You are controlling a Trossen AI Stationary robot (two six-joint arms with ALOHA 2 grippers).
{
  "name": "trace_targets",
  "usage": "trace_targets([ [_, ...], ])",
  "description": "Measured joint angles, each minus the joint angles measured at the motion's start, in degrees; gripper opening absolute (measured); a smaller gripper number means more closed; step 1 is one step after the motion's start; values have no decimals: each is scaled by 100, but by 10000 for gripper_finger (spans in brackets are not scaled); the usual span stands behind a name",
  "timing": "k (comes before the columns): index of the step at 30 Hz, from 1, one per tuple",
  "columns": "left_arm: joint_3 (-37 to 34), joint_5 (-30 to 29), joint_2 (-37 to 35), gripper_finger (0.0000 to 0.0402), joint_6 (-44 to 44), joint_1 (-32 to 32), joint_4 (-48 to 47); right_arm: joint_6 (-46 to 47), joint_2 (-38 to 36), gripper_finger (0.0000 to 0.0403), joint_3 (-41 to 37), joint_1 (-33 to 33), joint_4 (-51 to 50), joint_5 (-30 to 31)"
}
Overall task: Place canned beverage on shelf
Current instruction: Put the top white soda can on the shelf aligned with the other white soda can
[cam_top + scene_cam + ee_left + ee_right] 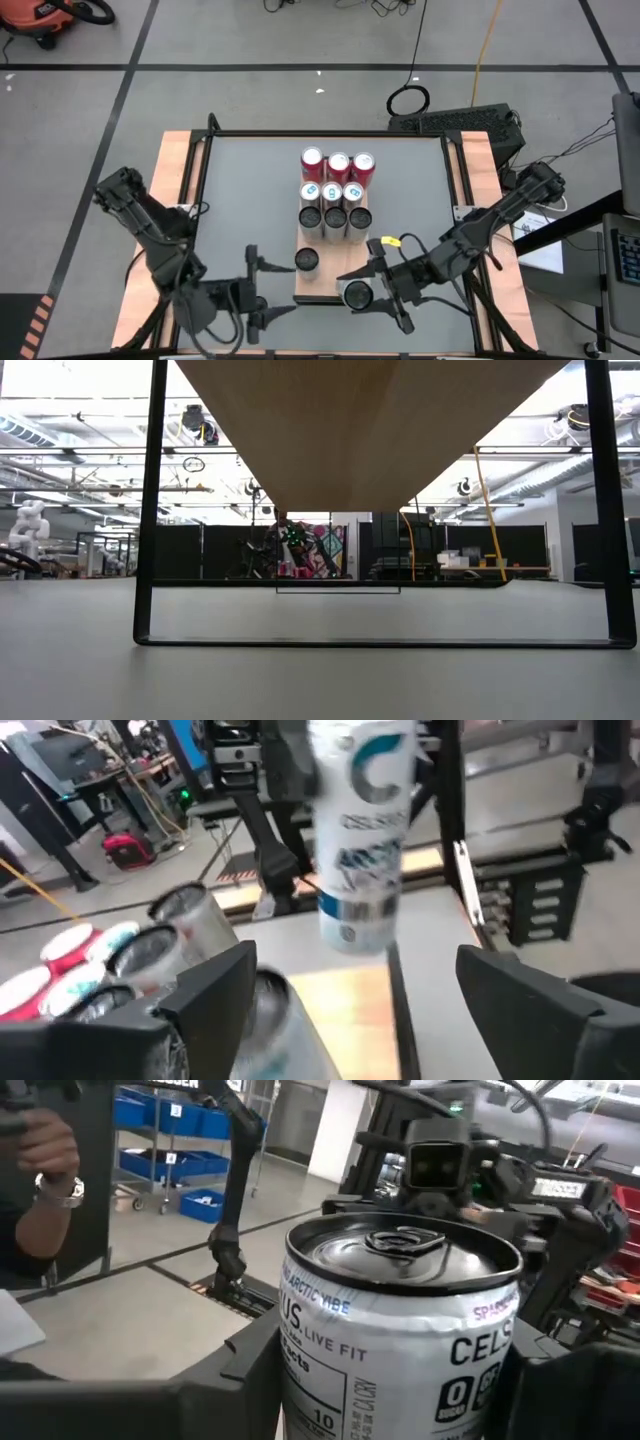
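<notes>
Grey worktop (250, 190) carries the shelf (330, 285), a light wood board near centre: nine cans stand at its far end in three rows, three red behind six silver (335, 217), and a single silver can (307, 260) stands nearer the front. Right end effector (362, 293) is clamped on a white canned beverage (400, 1330), upright over the shelf's near end. Left end effector (258, 285) sits just left of the shelf, fingers apart, holding nothing.

Industrial robotics lab, blue parts bins (160, 1160)
</notes>
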Motion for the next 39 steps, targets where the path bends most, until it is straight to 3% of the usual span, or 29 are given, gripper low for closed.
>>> trace_targets([
  [8,-687,-338,2,307,-830,-235,-320,171,0,188,-584,-165,563,153],
  [16,-1280,-1198,2,297,-1386,-460,-179,314,-13,188,-975,-344,949,130],
  [21,-1592,-1204,2,296,-1691,-418,-82,532,-13,188,-1274,-467,1441,179],
  [39,-3172,-1198,-175,296,-1852,-369,2089,695,263,188,-1692,-596,2111,455],
])
